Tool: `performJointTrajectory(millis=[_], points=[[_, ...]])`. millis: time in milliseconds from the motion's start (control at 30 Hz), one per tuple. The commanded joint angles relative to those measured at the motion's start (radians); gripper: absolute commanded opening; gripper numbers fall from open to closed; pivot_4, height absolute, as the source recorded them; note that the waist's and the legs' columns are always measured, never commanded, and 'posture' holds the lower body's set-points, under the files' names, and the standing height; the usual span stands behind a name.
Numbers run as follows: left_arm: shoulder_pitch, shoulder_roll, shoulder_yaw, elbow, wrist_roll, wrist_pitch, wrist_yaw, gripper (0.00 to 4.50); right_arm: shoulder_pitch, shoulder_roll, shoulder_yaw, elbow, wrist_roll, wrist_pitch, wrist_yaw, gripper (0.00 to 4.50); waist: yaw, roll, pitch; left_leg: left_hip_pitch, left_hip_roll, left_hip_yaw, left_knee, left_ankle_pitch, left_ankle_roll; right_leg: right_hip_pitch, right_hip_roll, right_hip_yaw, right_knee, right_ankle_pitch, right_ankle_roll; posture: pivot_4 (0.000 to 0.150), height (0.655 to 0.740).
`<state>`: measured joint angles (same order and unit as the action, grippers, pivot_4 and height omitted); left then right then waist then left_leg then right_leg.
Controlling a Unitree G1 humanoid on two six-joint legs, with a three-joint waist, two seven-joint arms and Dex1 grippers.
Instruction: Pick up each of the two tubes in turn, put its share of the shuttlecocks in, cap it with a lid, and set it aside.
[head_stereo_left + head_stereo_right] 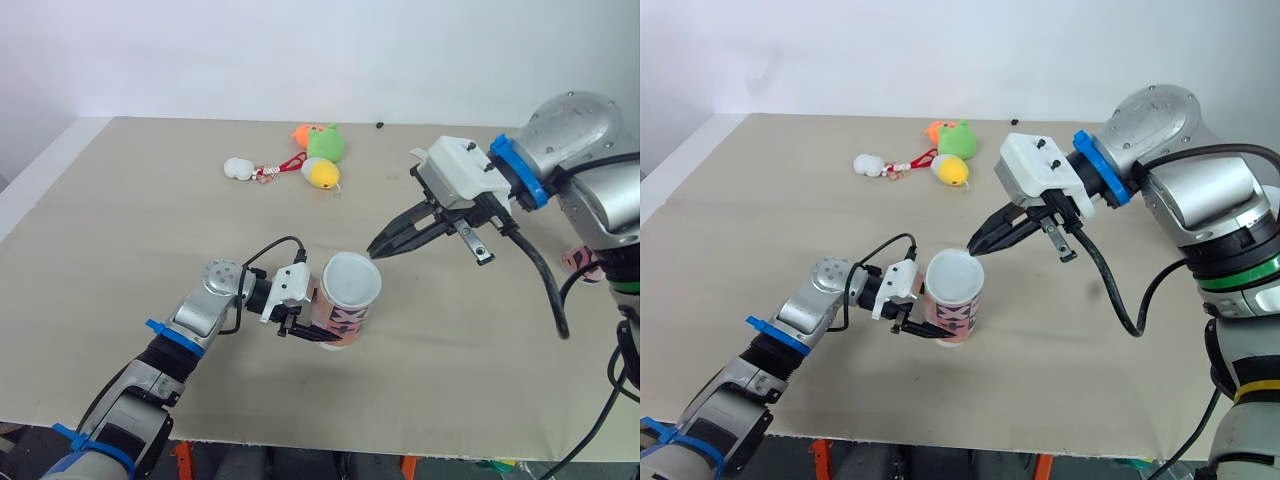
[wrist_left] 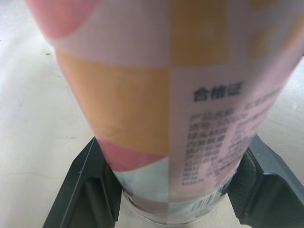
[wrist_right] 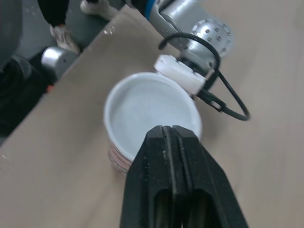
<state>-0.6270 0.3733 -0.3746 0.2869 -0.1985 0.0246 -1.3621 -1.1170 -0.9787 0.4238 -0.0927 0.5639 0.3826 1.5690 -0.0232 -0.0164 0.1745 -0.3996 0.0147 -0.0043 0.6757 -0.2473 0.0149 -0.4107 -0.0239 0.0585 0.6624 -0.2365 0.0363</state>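
Tube (image 1: pixel 343 310) stands upright on the worktop (image 1: pixel 150 220), grasped low on its body by the left end effector (image 2: pixel 175 190). A white lid (image 1: pixel 350 280) covers its mouth. The right end effector (image 1: pixel 385 245), clenched and empty, hangs just above the lid's rim. This one looks capped and only needs its lid pressed down and setting aside. Small coloured things (image 1: pixel 320 158), possibly shuttlecocks, lie loose well beyond both end effectors, so the second tube's filling is probably left.

You face a wide beige surface (image 1: pixel 120 220), evenly lit. A plain white wall (image 1: pixel 250 50) stands behind its far edge.
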Motion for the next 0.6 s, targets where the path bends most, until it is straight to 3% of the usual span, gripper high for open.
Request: performJointTrajectory(millis=[33, 233, 600], points=[[0.010, 0.028, -0.012, 0.055, 0.051, 0.025, 0.010, 2.47, 0.020, 0.027, -0.064, -0.076, 0.002, 0.051, -0.021, 0.06, 0.000, 0.000, 0.000, 0.000, 0.000, 0.000, 0.000, 0.000, 0.000, 0.000, 0.000, 0.000, 0.000, 0.000, 0.000, 0.150, 0.7323], [0.008, 0.032, -0.015, 0.056, 0.053, 0.025, 0.006, 2.47, 0.041, 0.073, -0.063, -0.113, -0.054, 0.075, -0.021, 0.06, 0.000, 0.000, 0.000, 0.000, 0.000, 0.000, 0.000, 0.000, 0.000, 0.000, 0.000, 0.000, 0.000, -0.002, 0.004, 0.150, 0.7323], [0.036, 0.043, -0.018, 0.021, 0.050, 0.036, 0.010, 2.47, 0.015, 0.238, -0.015, -0.013, -0.226, 0.024, -0.041, 0.06, 0.000, 0.000, 0.000, 0.000, 0.000, 0.000, 0.000, 0.000, -0.001, 0.000, 0.001, 0.000, 0.000, -0.002, 0.004, 0.150, 0.7323]])
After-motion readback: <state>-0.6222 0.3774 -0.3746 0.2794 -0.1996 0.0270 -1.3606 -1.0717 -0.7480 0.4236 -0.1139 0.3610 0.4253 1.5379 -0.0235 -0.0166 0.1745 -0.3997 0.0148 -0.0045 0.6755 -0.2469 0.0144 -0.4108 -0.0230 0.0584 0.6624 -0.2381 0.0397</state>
